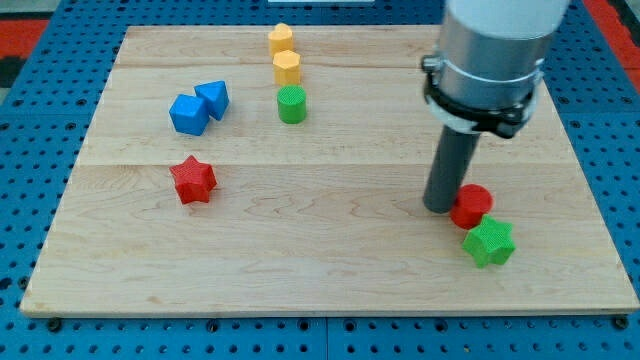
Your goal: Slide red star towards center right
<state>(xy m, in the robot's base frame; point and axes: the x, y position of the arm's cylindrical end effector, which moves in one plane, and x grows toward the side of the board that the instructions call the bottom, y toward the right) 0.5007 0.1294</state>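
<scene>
The red star (193, 179) lies on the wooden bench (330, 260) in its left half, a little below the middle height and nearer to the left edge than to the centre. It stands alone, with free wood around it.

Above it, toward the top left corner, a blue cube-like block (188, 114) and a blue triangular block (213, 97) touch each other. Near the middle of the top edge, two yellow blocks stand one under the other: the upper yellow block (281, 39) and the lower yellow block (287, 67). Just under them is a green cylinder (291, 104).

My tip (440, 207) rests on the bench in the right half, well apart from the red star. It is touching, or almost touching, the left side of a red cylinder (471, 206). A green star (489, 242) sits just below that cylinder, near the bottom right corner, and seems to touch it.

The arm has no gripper, only the dark rod (452, 165) under a grey housing (490, 50), so nothing is held.
</scene>
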